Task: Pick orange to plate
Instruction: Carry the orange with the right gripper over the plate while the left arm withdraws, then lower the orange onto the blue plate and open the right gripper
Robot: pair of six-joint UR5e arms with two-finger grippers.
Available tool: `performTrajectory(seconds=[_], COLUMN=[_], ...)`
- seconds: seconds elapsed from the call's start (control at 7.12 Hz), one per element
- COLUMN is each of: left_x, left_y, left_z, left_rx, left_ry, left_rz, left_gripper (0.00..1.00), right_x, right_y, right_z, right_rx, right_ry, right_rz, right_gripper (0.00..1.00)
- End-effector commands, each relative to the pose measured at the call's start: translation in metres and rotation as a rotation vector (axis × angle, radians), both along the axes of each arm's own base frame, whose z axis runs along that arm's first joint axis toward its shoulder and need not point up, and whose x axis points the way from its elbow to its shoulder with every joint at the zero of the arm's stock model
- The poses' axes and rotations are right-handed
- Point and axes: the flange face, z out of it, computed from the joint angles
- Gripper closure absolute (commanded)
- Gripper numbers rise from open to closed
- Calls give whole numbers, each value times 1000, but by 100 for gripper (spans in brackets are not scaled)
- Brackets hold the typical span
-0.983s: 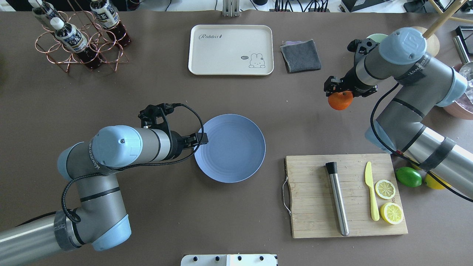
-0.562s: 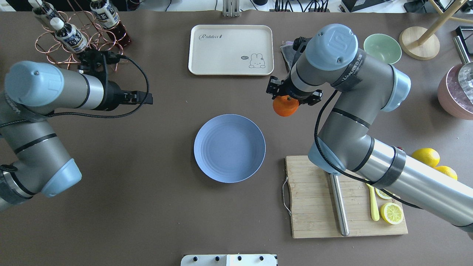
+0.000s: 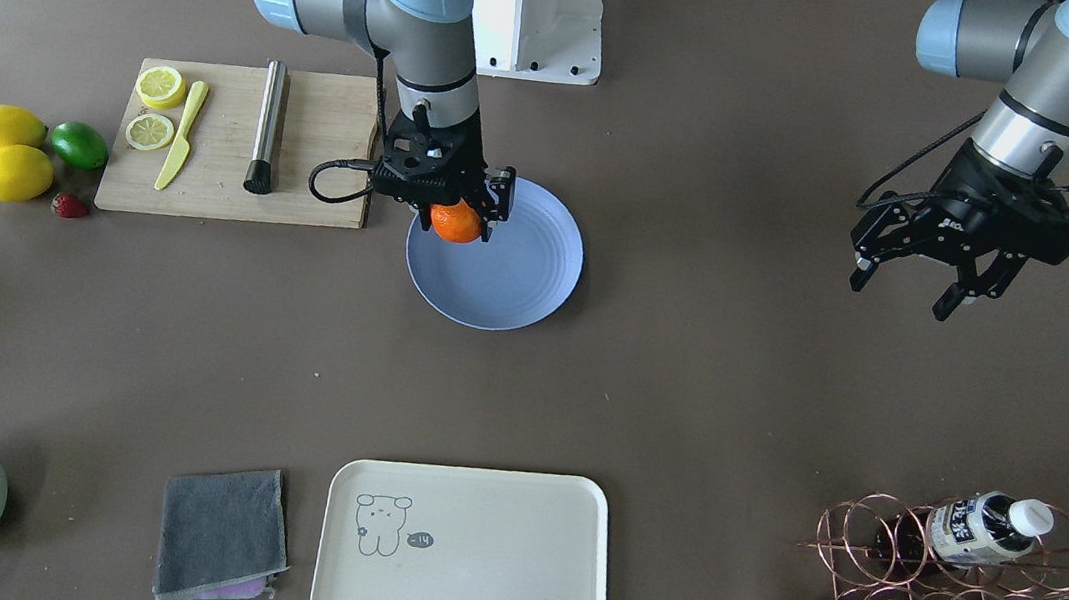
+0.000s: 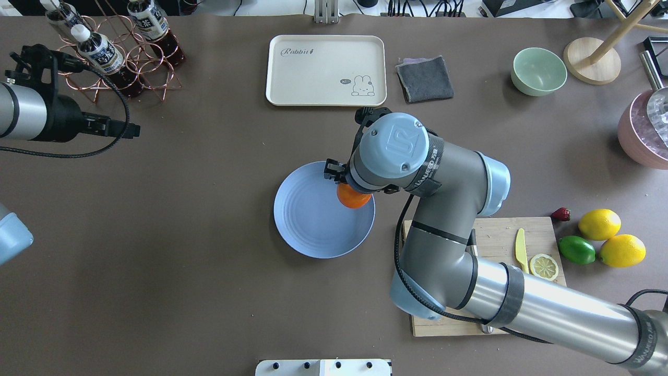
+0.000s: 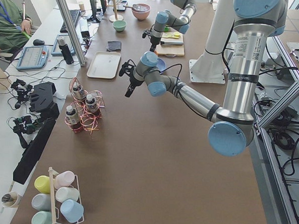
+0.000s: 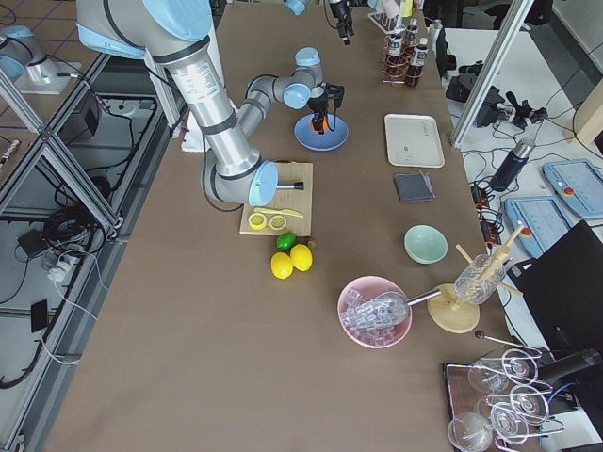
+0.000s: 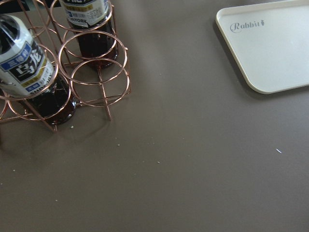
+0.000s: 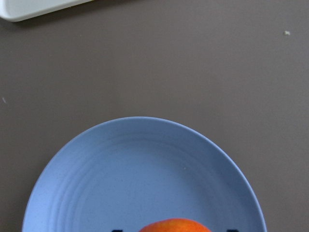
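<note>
The orange (image 4: 352,198) is gripped between the fingers of my right gripper (image 3: 457,215), which is shut on it. It hangs over the light-blue plate (image 4: 313,224), above the part of the plate nearest the cutting board. In the right wrist view the orange (image 8: 176,225) peeks in at the bottom edge over the plate (image 8: 145,174). Whether the fruit touches the plate I cannot tell. My left gripper (image 3: 900,293) is open and holds nothing, far off to the side near the bottle rack.
A wooden cutting board (image 4: 496,230) with a steel rod, a yellow knife and lemon slices lies right of the plate. Beyond it are two lemons (image 4: 599,223), a lime (image 4: 576,249) and a strawberry. A cream tray (image 4: 326,70), grey cloth (image 4: 425,78), green bowl (image 4: 538,70) and copper bottle rack (image 4: 112,57) line the far side.
My right arm has swung the orange from the far right to over the plate. My left arm has pulled away from the plate's edge, back toward the bottle rack.
</note>
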Motion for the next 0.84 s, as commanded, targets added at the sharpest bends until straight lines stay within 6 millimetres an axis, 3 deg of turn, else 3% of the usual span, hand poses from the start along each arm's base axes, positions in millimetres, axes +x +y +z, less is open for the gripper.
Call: performTrajectory(seconds=[0.0,0.28,0.42,0.56,0.7], left_x=[-25,-32,-32,-32,-31], left_y=[14,17,17,16,16], left_z=[36,42,43,48,49], left_rx=[-53,-65,-66,-72,-75], left_ry=[-44,-50,-52,-57,-59], left_rz=[-17,-26,-25,-25,-23], left_gripper=[2,2,2,2,2], right_x=[-53,-58,-57,-56,-55], right_y=[8,8,7,6,2], right_z=[16,21,21,22,19], right_rx=[46,78,93,99,105], right_ry=[-16,1,8,17,18], right_rz=[-13,-37,-45,-33,-25], right_gripper=[100,100,93,1,0])
